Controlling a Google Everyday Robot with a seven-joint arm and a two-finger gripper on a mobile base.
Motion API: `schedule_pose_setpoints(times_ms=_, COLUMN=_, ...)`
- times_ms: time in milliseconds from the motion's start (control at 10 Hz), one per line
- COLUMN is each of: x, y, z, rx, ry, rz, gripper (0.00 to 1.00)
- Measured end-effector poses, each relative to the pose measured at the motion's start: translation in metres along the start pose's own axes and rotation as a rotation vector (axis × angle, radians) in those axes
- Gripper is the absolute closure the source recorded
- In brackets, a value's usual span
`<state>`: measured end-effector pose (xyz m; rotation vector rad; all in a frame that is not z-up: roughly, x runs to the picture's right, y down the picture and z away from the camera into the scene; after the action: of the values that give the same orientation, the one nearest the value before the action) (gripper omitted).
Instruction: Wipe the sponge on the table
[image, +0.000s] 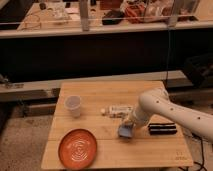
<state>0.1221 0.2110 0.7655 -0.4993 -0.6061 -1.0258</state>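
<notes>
The sponge (124, 132) is held clamped in the gripper (128, 125), raised above the table (150, 150) beneath it; wiping is judged underway.

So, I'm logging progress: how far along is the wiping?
Done: the gripper has the sponge raised above the table. In hand: the sponge is held above the wood near the packet and black bar. Left: sweeping it around; nothing shows how much is wiped.
</notes>
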Motion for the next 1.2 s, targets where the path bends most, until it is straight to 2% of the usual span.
schedule_pose_setpoints(times_ms=300, x=-0.009, y=-0.035, z=0.008, rx=-0.019, ry=-0.013, rz=-0.068, gripper=0.82)
schedule_pose_setpoints(times_ms=400, x=-0.014, y=-0.052, z=0.028, rx=-0.036, ry=-0.039, rz=-0.098, gripper=0.82)
schedule_pose_setpoints(times_ms=500, x=-0.015, y=-0.051, z=0.041, rx=-0.051, ry=-0.054, rz=-0.103, gripper=0.82)
schedule_pose_setpoints(times_ms=700, x=-0.021, y=-0.049, z=0.050, rx=-0.054, ry=-0.060, rz=-0.113, gripper=0.82)
schedule_pose_setpoints(times_ms=1000, x=-0.045, y=-0.037, z=0.052, rx=-0.055, ry=-0.051, rz=-0.134, gripper=0.82)
schedule_pose_setpoints(times_ms=1200, x=-0.066, y=-0.030, z=0.062, rx=-0.064, ry=-0.047, rz=-0.154, gripper=0.82)
